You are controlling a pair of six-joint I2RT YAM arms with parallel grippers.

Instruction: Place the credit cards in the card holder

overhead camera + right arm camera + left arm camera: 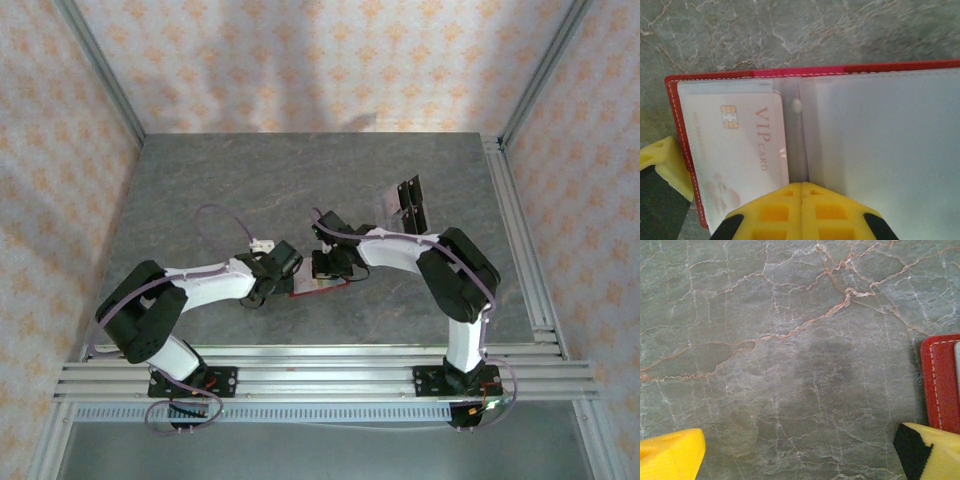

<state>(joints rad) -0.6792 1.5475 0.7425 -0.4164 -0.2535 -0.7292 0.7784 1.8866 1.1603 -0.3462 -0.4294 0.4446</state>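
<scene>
- Desk (200, 200) in the top view: grey marble, no readable writing. Both arms reach to mid-desk. Left hand (288, 272) and right hand (330, 268) sit close together over the red card holder (318, 290), which is mostly hidden under them.
- Credit cards (402, 203): upright in a black stand on the desk, further back and to the right, apart from the holder.
- Left wrist: left hand (800, 457) is spread wide, yellow fingertips (670, 455) in the bottom corners, bare desk between. The holder's red edge (940, 385), white-stitched, sits just beside the right fingertip.
- Right wrist: holder (710, 76) lies open, with a red rim, white stitching and clear sleeves. The left sleeve holds a pale card (740, 145) printed "VIP CARD", with a gold chip beside the text.
- Right hand (801, 212) is pressed together over the middle of the holder, by the fold. Can't tell if a sleeve is caught between.
</scene>
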